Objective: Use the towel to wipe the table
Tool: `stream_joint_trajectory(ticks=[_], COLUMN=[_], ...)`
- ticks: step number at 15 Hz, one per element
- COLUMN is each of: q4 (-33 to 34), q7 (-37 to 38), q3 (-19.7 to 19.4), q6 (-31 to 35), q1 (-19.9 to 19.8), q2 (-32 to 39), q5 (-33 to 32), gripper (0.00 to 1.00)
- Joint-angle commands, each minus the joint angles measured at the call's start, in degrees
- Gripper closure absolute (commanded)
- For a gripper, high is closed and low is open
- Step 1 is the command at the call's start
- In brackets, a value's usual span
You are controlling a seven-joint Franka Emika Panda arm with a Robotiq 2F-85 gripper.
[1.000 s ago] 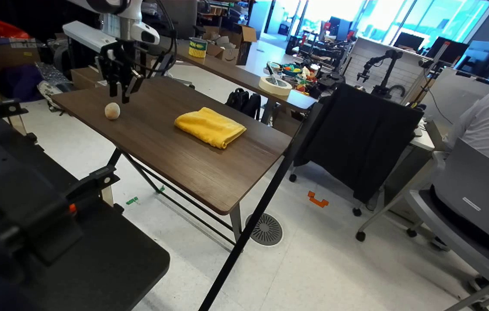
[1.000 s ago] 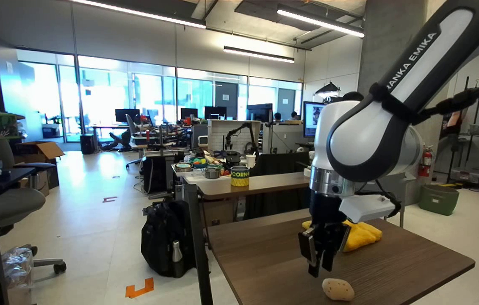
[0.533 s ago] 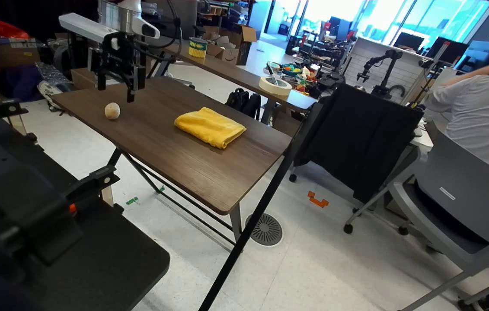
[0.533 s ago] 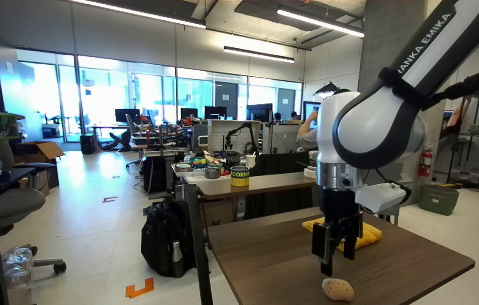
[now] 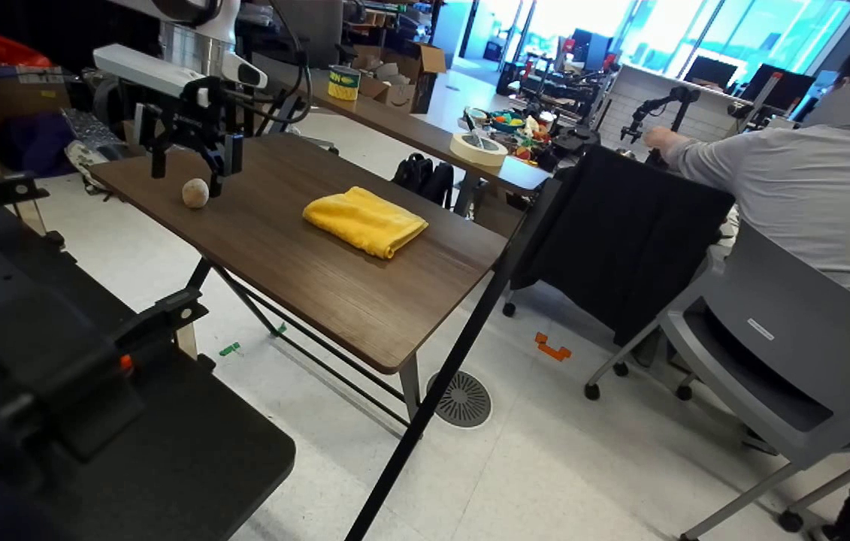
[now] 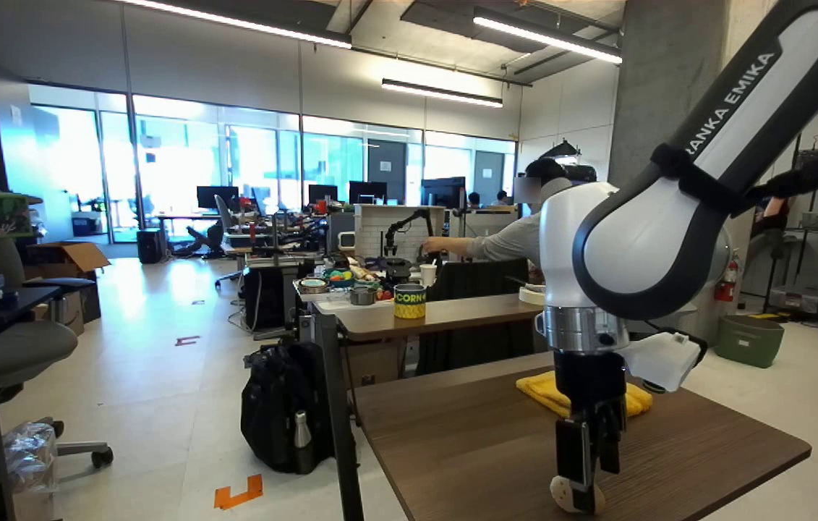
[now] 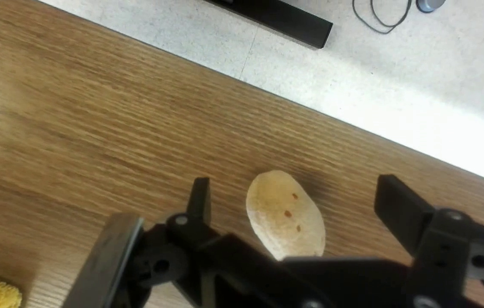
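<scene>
Compared with the earlier frame, that big white-and-black robot arm (image 6: 640,246) has shifted sideways, and a person in a light grey shirt (image 5: 830,180) is farther into view, one arm stretched out. Meanwhile the rectangular dark brown wood-grain surface (image 5: 267,214) with rounded corners is in the same spot. Same goes for the mustard-yellow folded cloth towel (image 5: 366,222), just lying on it, well apart from the black blocky fingers (image 7: 400,214); the wrist view only catches a fuzzy corner of it. Those fingers are spread wide, pointing down, with a tan oval potato-looking thing (image 7: 286,216) between them. It has little brown spots and rests near an edge, bare wood showing on either side of it in the wrist view.
</scene>
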Motion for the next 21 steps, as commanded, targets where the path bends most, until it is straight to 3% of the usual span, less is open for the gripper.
stream_joint_trajectory(ticks=[1,8,10,13,14,16,21], q4=[-0.2,0.1,0.9,2.1,3.3,8.5,26.7], q7=[-2.0,-4.1,-4.2,-3.5,-3.0,-1.1,13.9], q3=[0.8,2.3,2.9,5.4,6.3,7.3,-0.1], q6=[2.4,4.7,5.3,11.4,12.7,13.9,9.7], q1=[-0.5,-1.7,-2.4,-4.2,-4.6,-4.5,1.6], q2=[0.4,1.3,1.6,1.5,1.5,3.2,11.4], q5=[-0.5,0.6,1.5,5.4,7.0,9.8,10.5], gripper=[0.34,0.88,0.99,0.97,1.0,0.97,0.97])
